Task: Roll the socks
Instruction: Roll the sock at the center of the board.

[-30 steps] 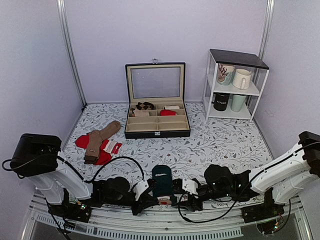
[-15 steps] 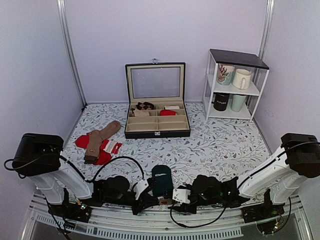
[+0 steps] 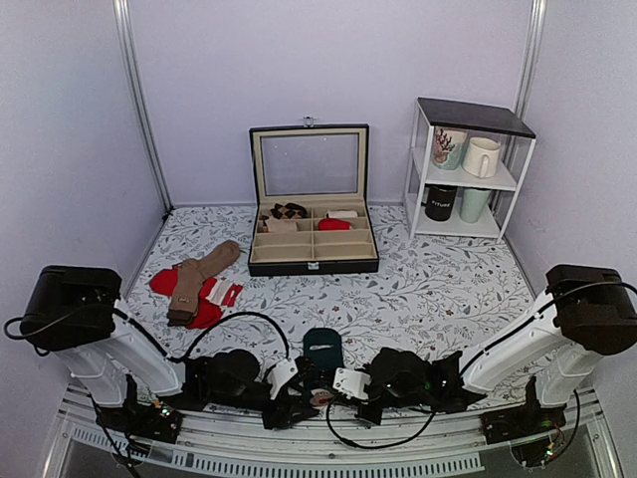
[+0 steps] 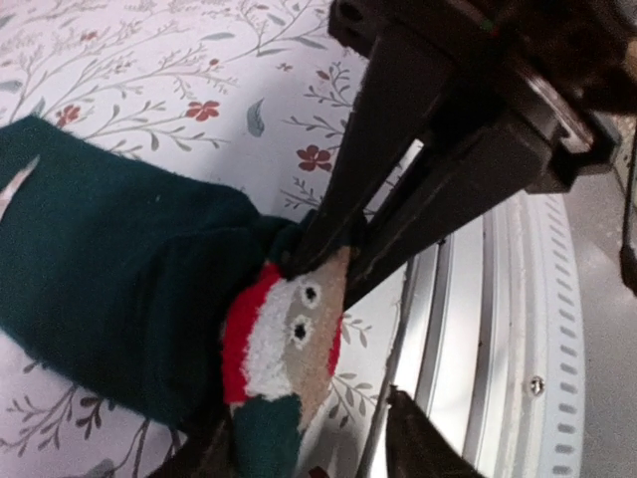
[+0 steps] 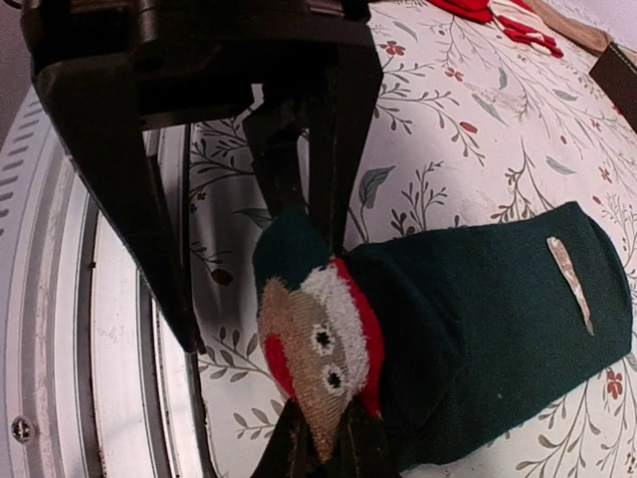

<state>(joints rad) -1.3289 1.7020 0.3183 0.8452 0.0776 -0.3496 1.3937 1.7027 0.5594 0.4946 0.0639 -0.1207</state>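
Note:
The dark teal socks [image 3: 321, 349] lie flat near the table's front edge, between the two arms. Their near end bears a red, white and tan face pattern [image 5: 323, 344] and is lifted off the cloth. My right gripper [image 5: 328, 453] is shut on that patterned end, pinching it between both fingertips [image 4: 318, 254]. My left gripper [image 4: 309, 453] stands open, its fingers [image 5: 129, 199] wide apart on either side of the same end [image 4: 284, 339]. In the top view the left gripper [image 3: 299, 391] and the right gripper [image 3: 343, 383] meet at the socks' near end.
An open black compartment box [image 3: 313, 249] stands at mid-table. Tan socks [image 3: 199, 274] lie over red socks [image 3: 204, 309] at the left. A white shelf with mugs [image 3: 466, 169] is at the back right. The metal rail [image 4: 468, 329] runs just beside the grippers.
My right gripper has moved left to the socks' near end and shut on it. My left gripper, shut on that end before, has opened.

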